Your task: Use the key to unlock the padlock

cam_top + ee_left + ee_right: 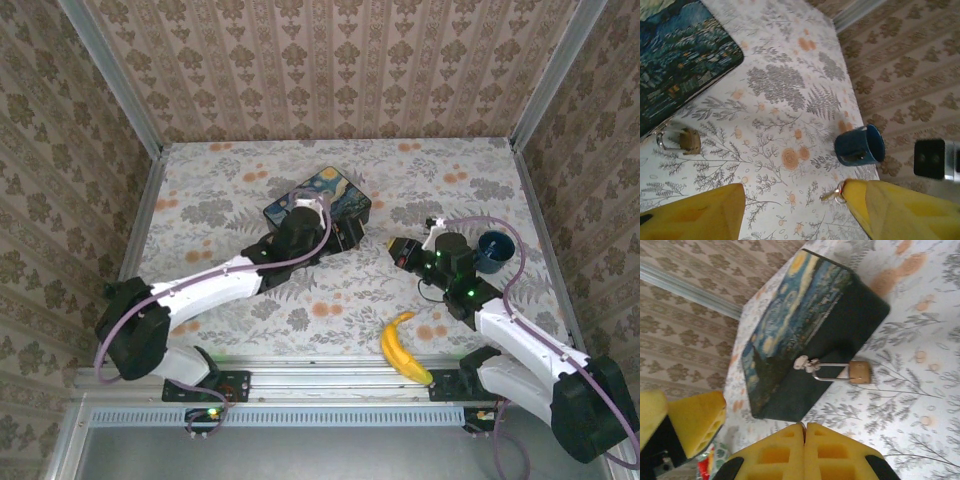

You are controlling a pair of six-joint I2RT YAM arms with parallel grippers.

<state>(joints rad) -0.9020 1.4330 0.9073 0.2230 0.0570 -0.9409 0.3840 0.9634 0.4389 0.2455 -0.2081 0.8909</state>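
Right jaws pressed together, padlock (860,372) just ahead, hooked to box (790,330), left jaws spread wide nearby

Padlock (860,372) brass-coloured metal, shackle (832,364) silvery; box (805,315) painted; fingers (770,457) matt yellow plastic

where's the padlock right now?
Padlock lies on the table by the box's front wall, shackle through its clasp: centre-right in right wrist view, far left in left wrist view.

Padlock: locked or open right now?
Locked, as far as the right wrist view shows: both legs of the shackle run into the padlock body, looped through the clasp of the box.
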